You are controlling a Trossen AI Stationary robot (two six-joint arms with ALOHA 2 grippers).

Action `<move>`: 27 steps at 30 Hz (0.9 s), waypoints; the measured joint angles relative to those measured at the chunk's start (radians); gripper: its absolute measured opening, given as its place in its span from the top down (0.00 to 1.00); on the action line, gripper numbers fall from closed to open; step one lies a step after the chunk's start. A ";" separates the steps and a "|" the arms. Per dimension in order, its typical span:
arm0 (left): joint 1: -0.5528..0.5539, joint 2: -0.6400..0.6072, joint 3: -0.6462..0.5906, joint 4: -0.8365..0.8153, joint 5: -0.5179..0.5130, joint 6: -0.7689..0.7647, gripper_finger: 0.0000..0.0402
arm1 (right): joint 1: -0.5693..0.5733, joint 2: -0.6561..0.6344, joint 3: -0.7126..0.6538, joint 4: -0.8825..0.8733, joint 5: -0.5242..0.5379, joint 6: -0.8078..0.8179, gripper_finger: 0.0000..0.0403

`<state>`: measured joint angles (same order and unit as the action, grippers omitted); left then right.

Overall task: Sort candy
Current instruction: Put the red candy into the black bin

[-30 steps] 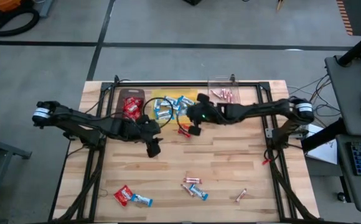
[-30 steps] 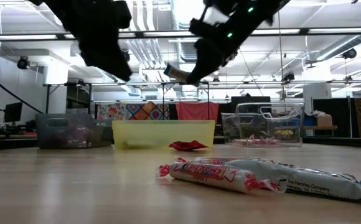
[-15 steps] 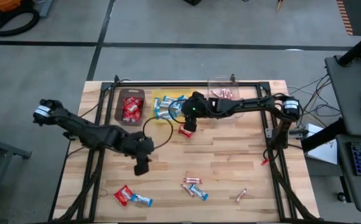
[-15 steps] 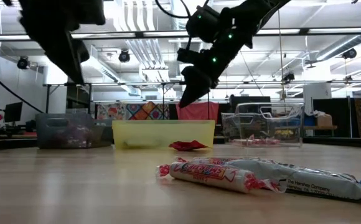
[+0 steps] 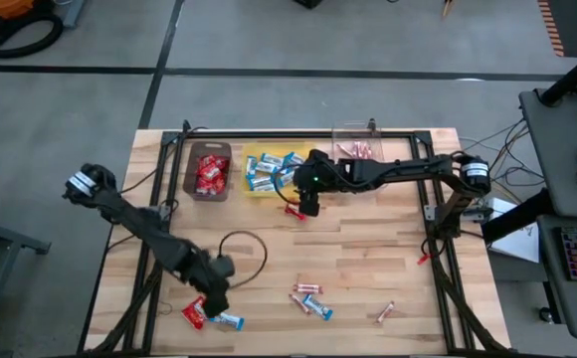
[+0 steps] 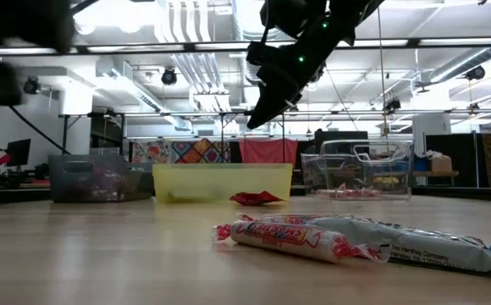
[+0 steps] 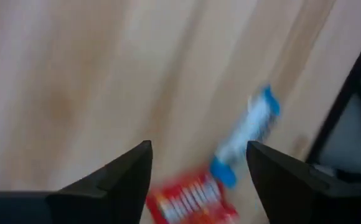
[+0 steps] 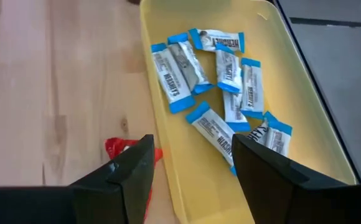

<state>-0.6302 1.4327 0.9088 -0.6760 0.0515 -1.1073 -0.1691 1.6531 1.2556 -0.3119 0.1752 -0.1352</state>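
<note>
High view, near-left corner of the wooden table (image 5: 368, 259): left gripper (image 5: 214, 296), fingers spread and empty, hangs just above a red packet (image 5: 197, 312) and a blue-and-white bar (image 5: 229, 320) lying side by side. Left wrist view: both pieces sit just ahead, between the fingertips; the bar's long axis runs slantwise to the gap. Left arm is by far the nearer. Right gripper (image 5: 308, 206), spread and empty, hovers at the yellow bin (image 5: 246, 189) beside a stray red packet (image 5: 293, 210). Further candies (image 5: 310, 298) lie well apart, mid-front.
</note>
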 joint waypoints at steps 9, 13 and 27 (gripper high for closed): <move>-0.157 0.201 0.042 -0.050 0.288 -0.420 0.38 | 0.012 0.000 0.000 0.002 0.000 -0.028 0.49; -0.187 0.265 0.062 -0.050 0.289 -0.430 0.38 | 0.012 0.000 0.000 0.003 0.000 -0.041 0.49; -0.192 0.282 0.120 -0.287 0.175 -0.405 0.43 | 0.020 0.003 -0.001 -0.042 -0.243 0.059 0.49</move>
<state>-0.8219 1.7142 1.0293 -0.9634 0.2265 -1.5126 -0.1487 1.6557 1.2549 -0.3538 -0.0682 -0.0764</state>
